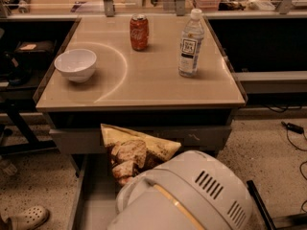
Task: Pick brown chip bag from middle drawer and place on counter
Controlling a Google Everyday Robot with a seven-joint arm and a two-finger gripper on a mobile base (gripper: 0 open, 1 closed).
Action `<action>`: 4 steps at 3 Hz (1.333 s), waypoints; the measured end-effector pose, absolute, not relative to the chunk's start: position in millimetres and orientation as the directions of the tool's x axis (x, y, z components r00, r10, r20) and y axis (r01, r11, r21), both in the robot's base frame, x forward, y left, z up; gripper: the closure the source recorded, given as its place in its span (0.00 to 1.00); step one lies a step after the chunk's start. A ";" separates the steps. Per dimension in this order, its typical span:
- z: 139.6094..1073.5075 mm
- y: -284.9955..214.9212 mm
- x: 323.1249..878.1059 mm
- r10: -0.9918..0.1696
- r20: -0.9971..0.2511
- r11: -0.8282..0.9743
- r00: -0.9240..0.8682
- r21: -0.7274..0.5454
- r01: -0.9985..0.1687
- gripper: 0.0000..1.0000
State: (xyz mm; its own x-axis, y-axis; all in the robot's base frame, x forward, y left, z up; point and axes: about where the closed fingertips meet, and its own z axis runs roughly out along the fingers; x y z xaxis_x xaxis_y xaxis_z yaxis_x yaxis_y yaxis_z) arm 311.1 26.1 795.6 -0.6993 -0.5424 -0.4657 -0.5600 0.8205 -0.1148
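The brown chip bag [136,152] stands tilted, cream-yellow end up, above the open middle drawer [94,202] and in front of the closed grey drawer front [204,137]. Its lower end is hidden behind my white arm housing [192,195], which fills the bottom centre. My gripper is hidden under that housing, down by the bag's lower end. The beige counter [144,78] with its pale arc mark lies just beyond and above the bag.
On the counter stand a white bowl [76,64] at left, a red soda can [139,31] at the back and a water bottle [190,43] at right. A shoe [26,218] lies on the floor at lower left. Cables [292,127] run at right.
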 end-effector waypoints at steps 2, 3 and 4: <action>823.6 23.9 335.3 -0.525 -0.497 0.831 -0.691 -0.125 -0.542 1.00; 838.5 36.0 336.0 -0.540 -0.522 0.818 -0.661 -0.142 -0.557 1.00; 838.5 36.0 336.0 -0.540 -0.522 0.818 -0.661 -0.142 -0.557 1.00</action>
State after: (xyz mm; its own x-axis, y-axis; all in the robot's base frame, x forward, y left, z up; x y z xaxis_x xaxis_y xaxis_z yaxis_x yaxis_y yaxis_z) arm 336.0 36.0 838.5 -0.6606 -0.5398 -0.5217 -0.5568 0.8184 -0.1418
